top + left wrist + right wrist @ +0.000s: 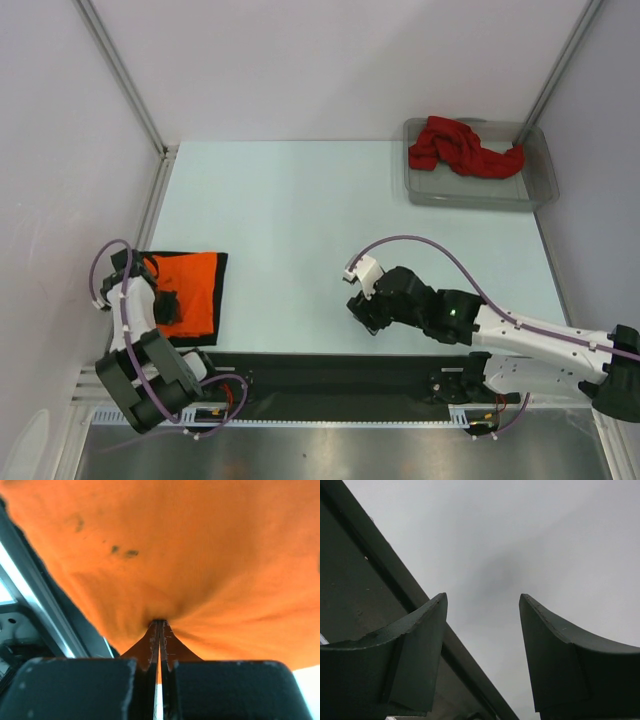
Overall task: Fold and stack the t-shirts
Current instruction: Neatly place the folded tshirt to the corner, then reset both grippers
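Presently the orange t-shirt (195, 285) lies folded at the left side of the table (300, 210), close to the near edge and just ahead of the left arm's base. It forms a nearly square panel, slightly longer from near to far, with its edges roughly parallel to the table edges. Which way the collar points cannot be told. A black t-shirt (222, 275) lies under it, showing only as a dark margin along the far, right and near sides.

The left gripper (166, 305) sits on the near-left part of the orange panel. Its jaws are clenched, and the cloth is pinched at the fingertips. The orange t-shirt therefore spreads away from the claw to the far side and to the right.

The dark red t-shirt (462, 148) lies crumpled in the tray (545, 185) at the far right corner. Its long axis runs left to right, and it is well apart from both arms.

The right gripper (360, 305) hangs over bare table right of centre, near the dark strip (330, 370) along the near edge. Its jaws are released and hold nothing.

View differences:
- The left wrist view shows the left gripper (159, 625) with cloth puckering in radial creases at its tips, and a few small dark specks (125, 551) on the orange t-shirt (210, 555). The top view shows neither.
- The right wrist view shows the right gripper (482, 600) with a clear gap between its fingers (422, 630) and pale table behind, which the top view cannot resolve.
- Only the top view shows the tray, the dark red t-shirt and the black margin.
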You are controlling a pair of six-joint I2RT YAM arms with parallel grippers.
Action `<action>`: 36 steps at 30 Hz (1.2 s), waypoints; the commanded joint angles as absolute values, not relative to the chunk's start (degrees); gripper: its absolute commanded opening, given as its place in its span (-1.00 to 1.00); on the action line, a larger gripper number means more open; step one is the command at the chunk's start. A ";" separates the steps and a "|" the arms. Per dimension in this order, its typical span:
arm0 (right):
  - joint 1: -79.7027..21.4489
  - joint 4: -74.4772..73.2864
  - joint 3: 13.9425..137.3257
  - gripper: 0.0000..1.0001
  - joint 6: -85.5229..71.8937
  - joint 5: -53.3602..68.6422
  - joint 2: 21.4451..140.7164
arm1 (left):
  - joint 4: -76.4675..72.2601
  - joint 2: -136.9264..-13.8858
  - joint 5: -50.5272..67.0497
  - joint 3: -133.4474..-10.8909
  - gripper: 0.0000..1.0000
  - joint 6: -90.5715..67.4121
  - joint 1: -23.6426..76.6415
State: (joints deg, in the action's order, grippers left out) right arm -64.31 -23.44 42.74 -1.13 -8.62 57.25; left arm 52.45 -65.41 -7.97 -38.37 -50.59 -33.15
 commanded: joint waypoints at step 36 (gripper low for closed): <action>-47.64 -20.20 2.11 0.43 -71.78 -15.91 2.20 | -11.57 -42.12 23.53 -12.68 0.33 -59.58 33.75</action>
State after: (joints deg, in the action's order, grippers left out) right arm -47.68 -16.03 5.34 -55.09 -12.10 9.19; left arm 8.16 -47.48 14.15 -17.54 -56.14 33.15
